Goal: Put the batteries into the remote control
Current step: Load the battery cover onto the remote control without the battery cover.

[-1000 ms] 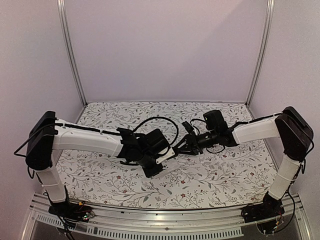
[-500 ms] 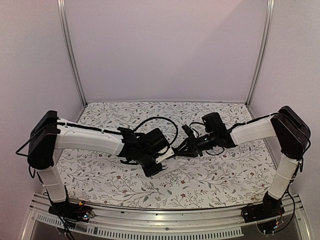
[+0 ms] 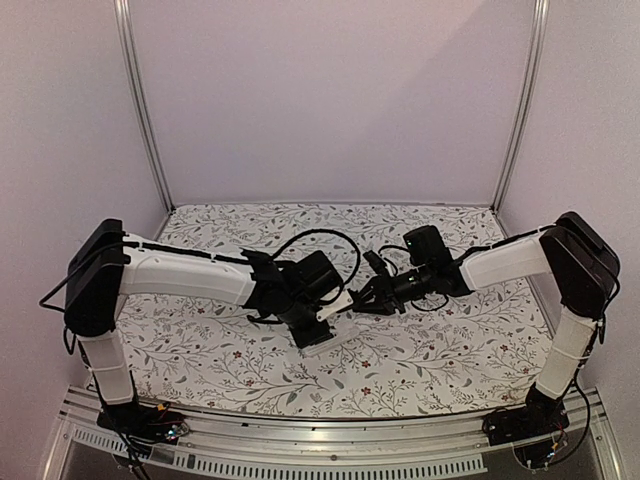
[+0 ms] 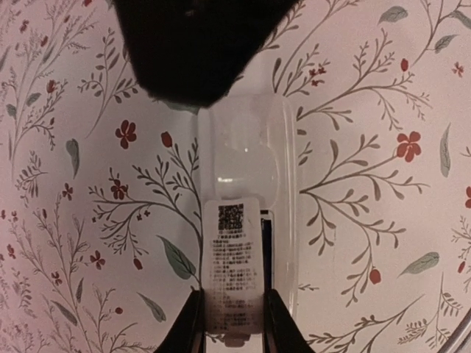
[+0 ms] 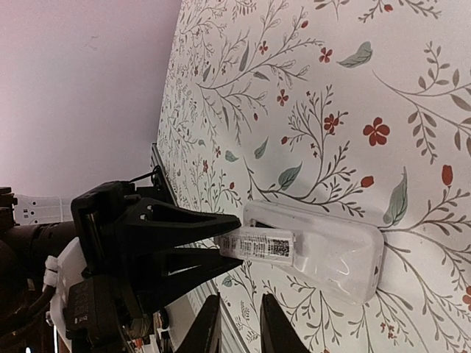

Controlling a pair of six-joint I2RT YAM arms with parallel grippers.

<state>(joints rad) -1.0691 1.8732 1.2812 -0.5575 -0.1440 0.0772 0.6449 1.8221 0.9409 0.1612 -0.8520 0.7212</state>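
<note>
The remote control point(image 4: 243, 147) lies back-up on the floral cloth, a pale white bar with a dark recess point(image 4: 266, 250) along one side. My left gripper point(image 4: 234, 294) is shut on a small flat white cover piece point(image 4: 232, 250) with a printed label, held over the remote's near end. The right wrist view shows the same: the remote point(image 5: 331, 254), the cover point(image 5: 257, 245) and the left gripper point(image 5: 237, 239) pinching it. My right gripper point(image 5: 235, 301) hovers close by, its fingers a little apart with nothing between them. From above, the left gripper point(image 3: 335, 308) and right gripper point(image 3: 362, 300) nearly meet. No batteries are in view.
The right gripper's black body point(image 4: 191, 44) hangs blurred over the remote's far end. The floral cloth point(image 3: 450, 340) covers the table. An aluminium rail point(image 3: 330, 440) runs along the front edge. Pale walls with metal posts point(image 3: 140, 110) close in the back and sides.
My left gripper has shifted a little away with the cover piece. My right gripper has moved slightly down, then held still.
</note>
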